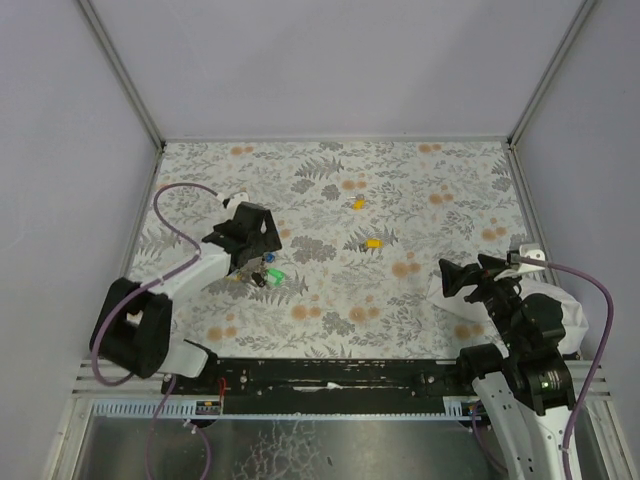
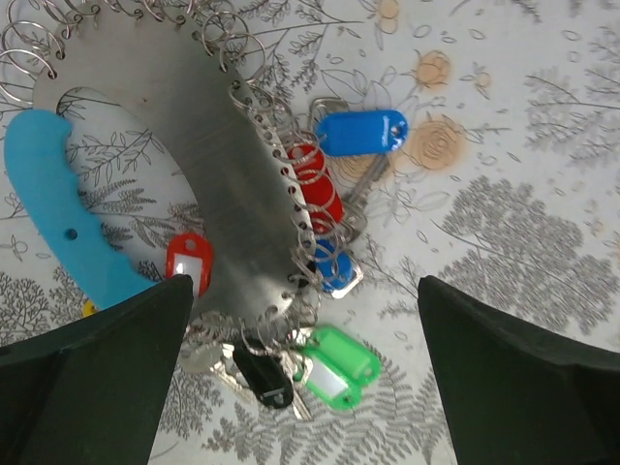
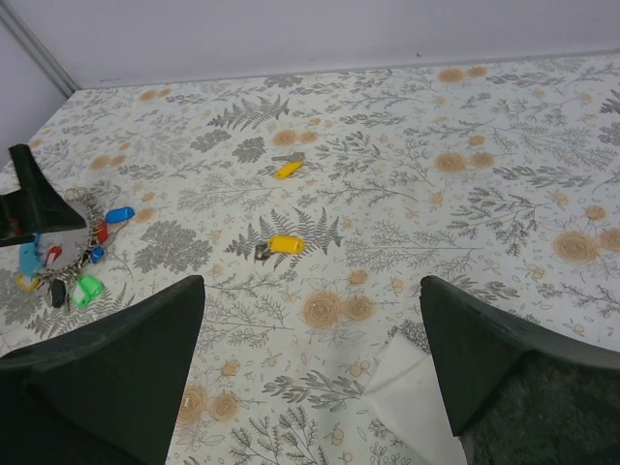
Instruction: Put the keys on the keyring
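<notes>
Keyring [image 2: 308, 218] lies directly beneath the wide-spread left gripper [image 2: 302, 283]

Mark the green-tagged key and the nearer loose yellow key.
green-tagged key [image 2: 341, 362]: left wrist view, middle of its tag.
nearer yellow key [image 3: 287, 244]: right wrist view, on its yellow cap.

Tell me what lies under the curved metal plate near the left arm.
At the plate's lower edge a red tag and a black tag poke out, on the floral cloth. The plate covers their other ends and anything else beneath.
</notes>
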{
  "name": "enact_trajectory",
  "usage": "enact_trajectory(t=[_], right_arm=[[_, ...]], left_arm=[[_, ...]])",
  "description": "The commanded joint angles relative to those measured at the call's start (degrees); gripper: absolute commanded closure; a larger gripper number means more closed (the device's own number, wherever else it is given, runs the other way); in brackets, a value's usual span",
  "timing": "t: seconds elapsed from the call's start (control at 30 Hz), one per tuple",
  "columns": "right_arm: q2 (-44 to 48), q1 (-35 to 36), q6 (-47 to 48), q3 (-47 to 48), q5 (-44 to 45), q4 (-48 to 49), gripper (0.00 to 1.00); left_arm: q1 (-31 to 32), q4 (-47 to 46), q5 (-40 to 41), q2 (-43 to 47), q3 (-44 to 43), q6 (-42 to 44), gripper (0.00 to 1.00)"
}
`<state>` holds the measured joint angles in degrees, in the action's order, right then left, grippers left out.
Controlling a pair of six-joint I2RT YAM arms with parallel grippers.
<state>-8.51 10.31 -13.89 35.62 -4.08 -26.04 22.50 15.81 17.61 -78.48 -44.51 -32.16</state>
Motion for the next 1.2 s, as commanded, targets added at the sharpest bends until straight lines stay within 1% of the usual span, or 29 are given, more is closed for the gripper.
enact_trajectory(t=[0.0, 0.13, 0.33, 0.4, 0.53, 0.67, 0.7, 0.77, 0.93, 1.0, 1.07, 1.17], right_arm=[[1.57, 2.02, 0.47, -0.11, -0.26, 3.81, 0.01], [2.33, 3.66, 0.73, -0.20, 0.63, 3.89, 0.01], [3.61, 5.13, 1.00, -0.24, 1.67, 3.76, 0.01], [3.91, 5.32, 1.01, -0.28, 1.89, 3.79, 0.01], [4.36, 5.51, 1.17, -0.41, 2.29, 4.06, 0.01], [4.60, 5.65, 1.17, -0.46, 2.27, 4.13, 0.01], [4.64, 5.69, 1.23, -0.46, 2.24, 4.13, 0.01], [4.65, 5.82, 1.15, -0.46, 2.21, 4.23, 0.01], [4.34, 5.80, 1.16, -0.38, 1.83, 4.08, 0.01], [4.15, 5.80, 1.15, -0.28, 1.72, 3.98, 0.01], [3.83, 5.79, 1.07, -0.24, 1.30, 3.90, 0.01], [3.06, 5.83, 0.93, -0.21, 0.47, 3.83, 0.01]], left_arm=[[-2.02, -4.90, 3.74, -6.77, -3.41, -1.15, 0.01], [-4.00, -4.51, 2.73, -13.57, -6.07, -1.61, 0.03], [-5.22, -2.95, 0.60, -21.36, -9.98, -1.69, 0.09], [-5.19, -2.28, -0.52, -22.59, -10.57, -1.29, 0.14], [-5.04, -1.93, -5.71, -22.52, -9.40, 0.34, 0.23], [-3.73, -1.17, -12.87, -21.02, -7.22, 3.79, 0.37], [-2.94, -1.14, -14.53, -20.51, -6.67, 4.63, 0.38], [-0.17, -1.09, -16.48, -19.31, -5.72, 6.44, 0.37], [10.55, 1.53, -17.67, -17.28, -6.15, 11.51, 0.36], [15.82, 2.49, -17.01, -16.24, -6.00, 13.41, 0.35], [19.39, 3.83, -16.00, -15.20, -5.37, 14.73, 0.35], [22.65, 6.08, -13.09, -13.25, -3.22, 14.09, 0.32]])
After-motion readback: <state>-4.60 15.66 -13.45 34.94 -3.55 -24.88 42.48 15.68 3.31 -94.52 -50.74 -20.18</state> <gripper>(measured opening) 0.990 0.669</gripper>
